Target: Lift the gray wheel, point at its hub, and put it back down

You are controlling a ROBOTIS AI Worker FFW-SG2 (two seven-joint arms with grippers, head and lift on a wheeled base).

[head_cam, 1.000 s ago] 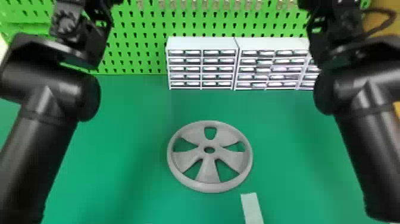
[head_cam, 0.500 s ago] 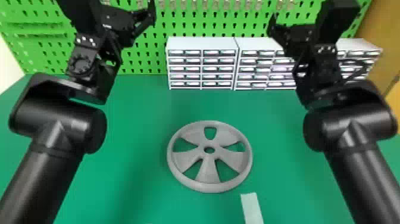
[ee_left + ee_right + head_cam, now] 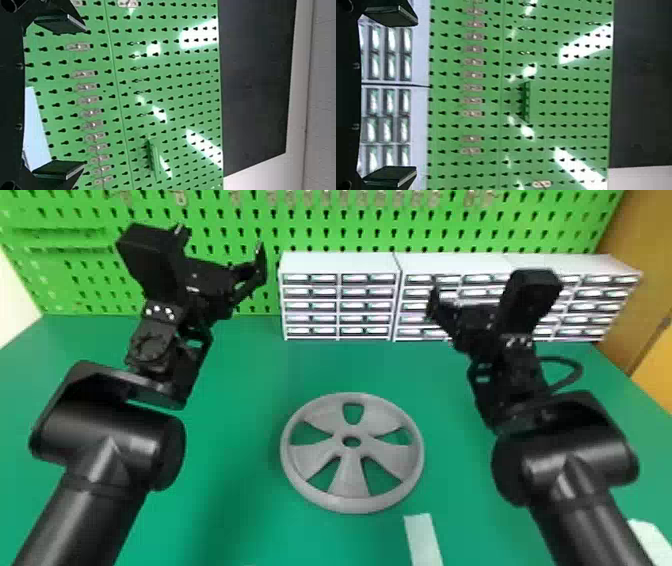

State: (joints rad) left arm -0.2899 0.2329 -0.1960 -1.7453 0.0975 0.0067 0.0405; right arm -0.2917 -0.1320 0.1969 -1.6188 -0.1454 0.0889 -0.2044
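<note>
In the head view, the gray wheel (image 3: 351, 485) lies flat in the middle of the green table (image 3: 240, 390). The left gripper (image 3: 221, 239) is far left, up high; the right gripper (image 3: 477, 297) is far right.

In the left wrist view, the left gripper (image 3: 84, 96) is wide open and empty.

In the right wrist view, so is the right gripper (image 3: 417, 97).

On our table (image 3: 240, 515) we have the wheel (image 3: 350, 480) | behind it, the drawer cabinets (image 3: 340, 265) | behind those, the pegboard (image 3: 340, 222) | before the wheel, slightly right, the strip (image 3: 423, 540)

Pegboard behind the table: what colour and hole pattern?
Bright green flat pegboard, rows of dark keyhole-shaped slots; best in right wrist view.
</note>
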